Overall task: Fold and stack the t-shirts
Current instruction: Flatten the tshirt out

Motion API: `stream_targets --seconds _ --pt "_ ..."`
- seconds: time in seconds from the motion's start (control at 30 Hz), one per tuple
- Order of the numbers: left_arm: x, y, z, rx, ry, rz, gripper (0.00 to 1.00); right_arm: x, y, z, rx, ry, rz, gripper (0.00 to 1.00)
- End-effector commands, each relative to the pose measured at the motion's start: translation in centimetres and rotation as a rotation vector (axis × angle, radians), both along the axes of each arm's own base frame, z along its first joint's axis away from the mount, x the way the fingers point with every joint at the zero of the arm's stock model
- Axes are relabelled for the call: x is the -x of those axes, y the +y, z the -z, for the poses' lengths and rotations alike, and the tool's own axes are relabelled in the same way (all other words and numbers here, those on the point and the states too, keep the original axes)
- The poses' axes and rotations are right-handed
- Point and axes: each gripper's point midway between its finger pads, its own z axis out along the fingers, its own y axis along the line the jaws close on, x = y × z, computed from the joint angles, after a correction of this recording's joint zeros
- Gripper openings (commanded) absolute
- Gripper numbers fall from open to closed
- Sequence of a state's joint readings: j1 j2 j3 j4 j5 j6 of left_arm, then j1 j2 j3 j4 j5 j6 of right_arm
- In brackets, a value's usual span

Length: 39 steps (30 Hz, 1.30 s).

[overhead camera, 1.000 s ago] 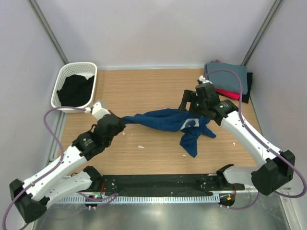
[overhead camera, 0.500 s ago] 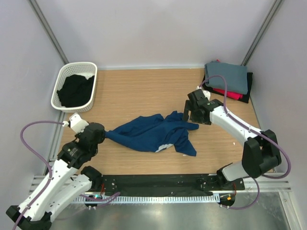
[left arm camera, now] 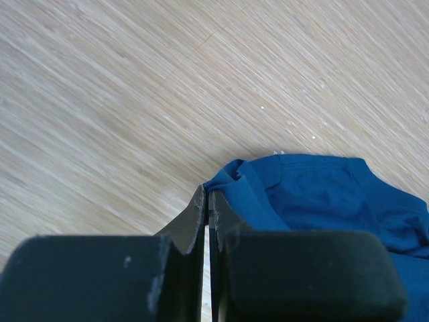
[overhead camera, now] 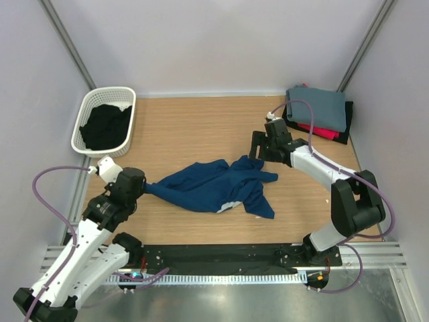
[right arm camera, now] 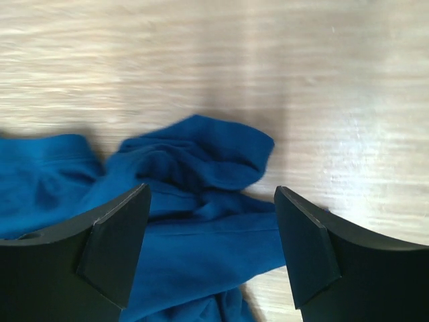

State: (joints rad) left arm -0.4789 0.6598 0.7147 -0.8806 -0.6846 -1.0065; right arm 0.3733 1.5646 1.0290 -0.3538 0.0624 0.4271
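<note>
Left pincer clamped on the navy t-shirt edge; right pincer spread wide, bunched cloth beneath, between its fingers.

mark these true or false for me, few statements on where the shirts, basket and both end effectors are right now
1. The left end effector is shut on an edge of the blue t-shirt. True.
2. The right end effector is clamped on the blue t-shirt. False: its jaws stand open over the cloth and hold nothing.
3. The white basket is empty. False: dark cloth lies in it.
4. The grey t-shirt lies on top of the red t-shirt in the far right corner. True.
5. The blue t-shirt lies neatly folded. False: it is crumpled on the table.
</note>
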Motion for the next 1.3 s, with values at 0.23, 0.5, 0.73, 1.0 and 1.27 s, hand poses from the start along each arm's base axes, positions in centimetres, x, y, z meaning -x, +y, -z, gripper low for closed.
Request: stream_targets --seconds 0.23,0.5,0.73,1.0,1.27 --pt "-1.9 -1.7 -2.3 0.053 -0.067 0.076 0.00 0.9 4.8 -4.9 -0.222 -0.215 -0.258 0.76" --pt "-1.5 -1.2 -2.9 0.049 -0.088 0.073 0.00 -1.4 5.4 -1.4 -0.163 -0.147 -0.217 0.63" --pt "-1.2 -1.1 -3.0 0.053 -0.092 0.075 0.00 -2.3 6.7 -1.1 -0.204 -0.152 -0.243 0.59" --pt "-1.2 -1.1 -3.4 0.054 -0.115 0.081 0.00 -3.2 6.8 -0.7 -0.202 -0.183 -0.240 0.22" --pt "-3.2 -0.7 -9.4 -0.014 -0.225 0.094 0.00 -4.7 5.6 -8.3 -0.168 -0.321 -0.178 0.01"
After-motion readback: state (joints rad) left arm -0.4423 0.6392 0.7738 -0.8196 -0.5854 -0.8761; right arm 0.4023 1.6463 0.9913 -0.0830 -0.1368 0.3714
